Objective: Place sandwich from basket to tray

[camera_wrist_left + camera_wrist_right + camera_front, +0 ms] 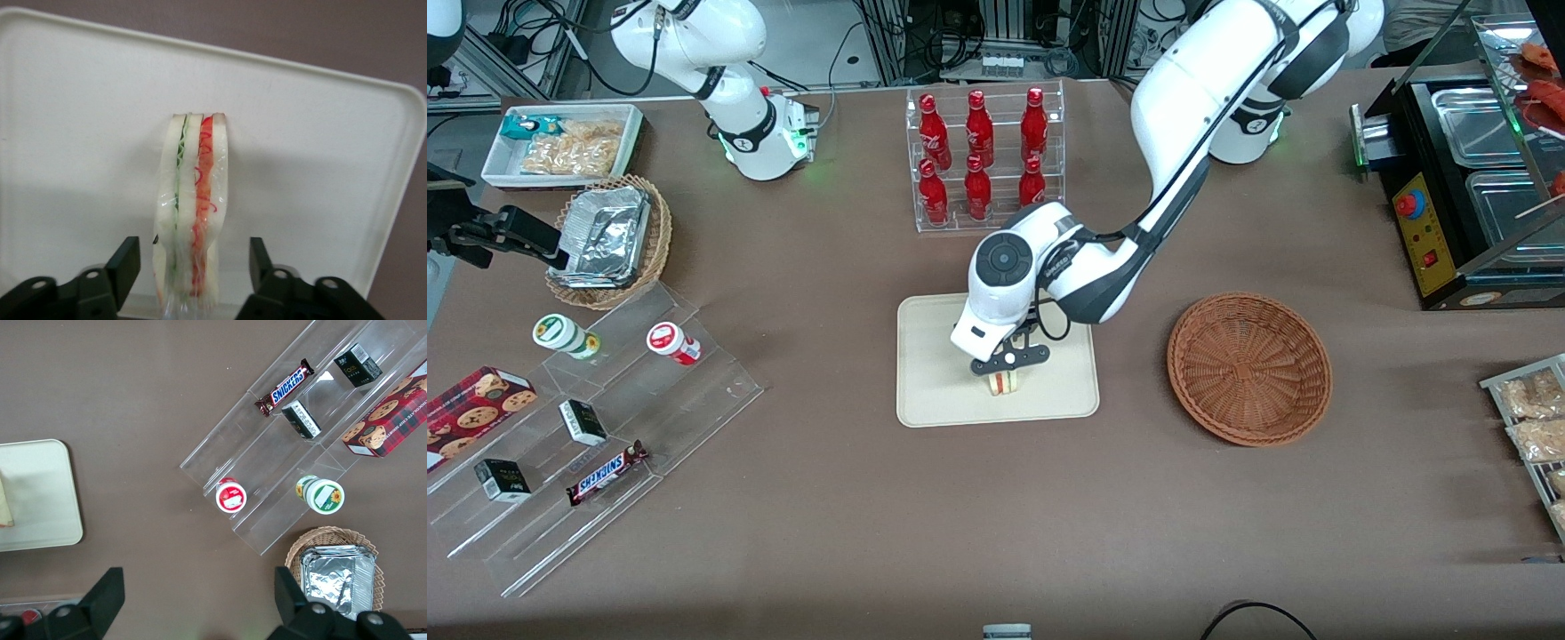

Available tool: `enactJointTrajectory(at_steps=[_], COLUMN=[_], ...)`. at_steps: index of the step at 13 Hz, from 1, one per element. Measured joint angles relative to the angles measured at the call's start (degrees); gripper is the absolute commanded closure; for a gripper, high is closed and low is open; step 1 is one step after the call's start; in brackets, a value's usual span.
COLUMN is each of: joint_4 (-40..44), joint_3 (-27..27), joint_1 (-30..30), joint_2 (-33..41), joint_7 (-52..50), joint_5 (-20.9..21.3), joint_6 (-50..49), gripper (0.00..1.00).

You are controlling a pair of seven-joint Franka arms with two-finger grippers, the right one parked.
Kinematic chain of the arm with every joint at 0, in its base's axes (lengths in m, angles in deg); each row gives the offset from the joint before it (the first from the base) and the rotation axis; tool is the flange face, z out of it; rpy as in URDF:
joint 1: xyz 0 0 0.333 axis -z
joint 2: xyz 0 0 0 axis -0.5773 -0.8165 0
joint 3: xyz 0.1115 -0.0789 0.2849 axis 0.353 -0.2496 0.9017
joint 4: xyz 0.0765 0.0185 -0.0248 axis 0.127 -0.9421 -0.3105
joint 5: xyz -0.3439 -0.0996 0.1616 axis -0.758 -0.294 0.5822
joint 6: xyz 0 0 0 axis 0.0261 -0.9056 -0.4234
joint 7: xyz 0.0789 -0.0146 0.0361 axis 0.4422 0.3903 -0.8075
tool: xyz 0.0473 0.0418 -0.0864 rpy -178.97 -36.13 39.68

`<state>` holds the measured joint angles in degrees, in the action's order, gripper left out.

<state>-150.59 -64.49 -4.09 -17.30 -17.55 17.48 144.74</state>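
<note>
Tool [1009,362] spread wide over the sandwich [1006,382], standing on edge on the tray [934,391] at centre frame; basket [1249,366] empty; a brushing finger on retreat could topple it

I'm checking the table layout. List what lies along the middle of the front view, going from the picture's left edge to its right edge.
Foil trays in a tan basket → clear stepped rack → tray → sandwich on the tray, with the open claw over it → empty brown basket → black food warmer.
</note>
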Motion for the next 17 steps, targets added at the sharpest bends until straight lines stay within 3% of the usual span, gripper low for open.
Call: enactJointTrajectory(at_steps=[4, 6, 11, 17], joint_4=[0.5, 0.3, -6.4, -18.8], joint_3=[2.3, 3.2, 3.4, 3.6], joint_1=[-2.0, -6.2, -16.0, -25.1], joint_2=[8.7, 11.4, 15.8, 30.1], joint_7=[6.1, 8.4, 18.9, 35.2], joint_5=[0.3, 0.3, 0.3, 0.1], joint_6=[-13.8, -18.6, -19.2, -20.6], gripper=[0.00, 0.00, 0.00, 0.00])
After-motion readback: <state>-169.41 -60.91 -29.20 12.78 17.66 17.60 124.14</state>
